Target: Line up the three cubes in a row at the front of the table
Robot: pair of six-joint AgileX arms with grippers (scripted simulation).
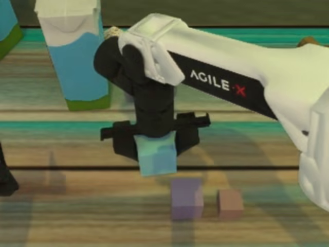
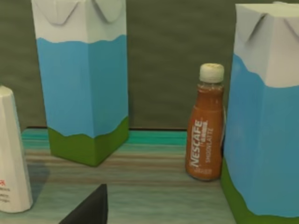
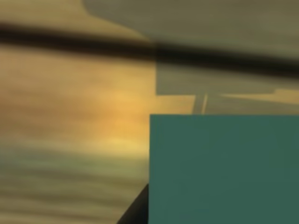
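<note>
While the lilac cube point(image 1: 186, 198) and pink-brown cube point(image 1: 230, 204) sit side by side at the desk point(image 1: 92, 206) front, the right tool point(image 1: 156, 140) grips the cyan cube point(image 1: 158, 155) just left of them (prob. to extend the row); left arm parked at far left.

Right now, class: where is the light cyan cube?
In the top view the light cyan cube sits near the table's middle, gripped by the right pincer, just behind and left of the lilac cube.
</note>
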